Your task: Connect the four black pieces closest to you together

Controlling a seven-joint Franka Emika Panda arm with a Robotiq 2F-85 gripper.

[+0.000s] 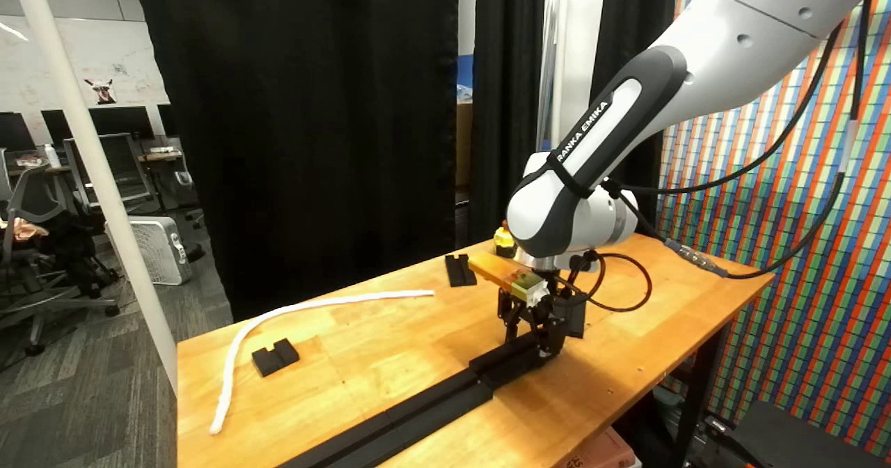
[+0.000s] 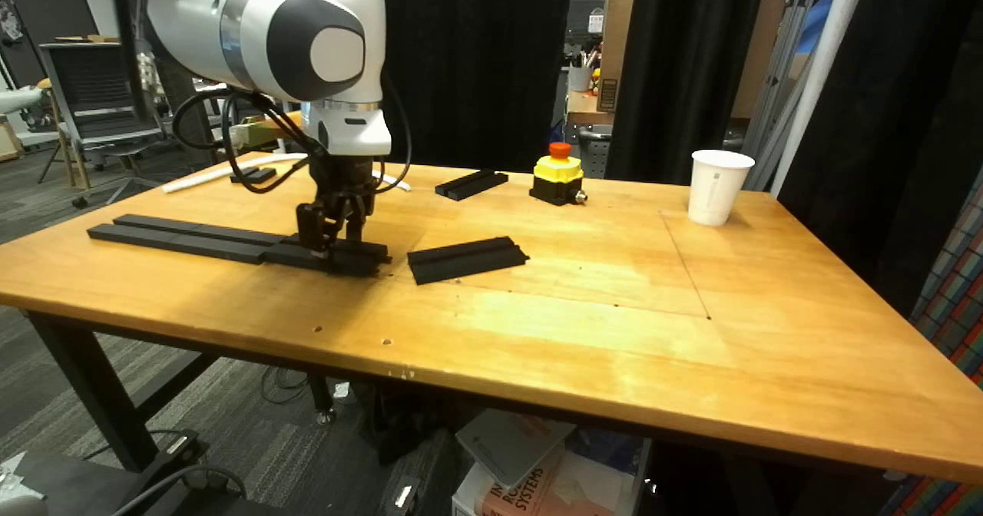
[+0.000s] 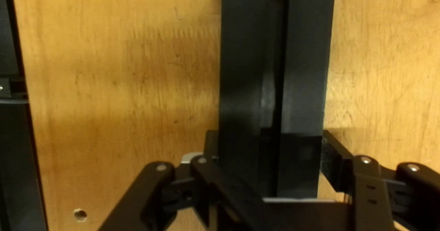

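Black grooved bar (image 3: pixel 270 93) clamped within pincer (image 3: pixel 270 152).

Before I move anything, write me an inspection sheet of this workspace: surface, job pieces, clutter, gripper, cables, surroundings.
Surface: wooden tabletop with small holes.
Job pieces: black strip lies along the tabletop; gripped black piece is at its end, and whether the two interlock cannot be told; loose black piece lies apart.
Clutter: white curved strip, small black block, second small black block, emergency-stop button, white paper cup.
Gripper: closed on the gripped black piece, from both long sides.
Cables: black cable loop hangs beside the gripper.
Surroundings: black curtains and office chairs beyond the tabletop, books below it.
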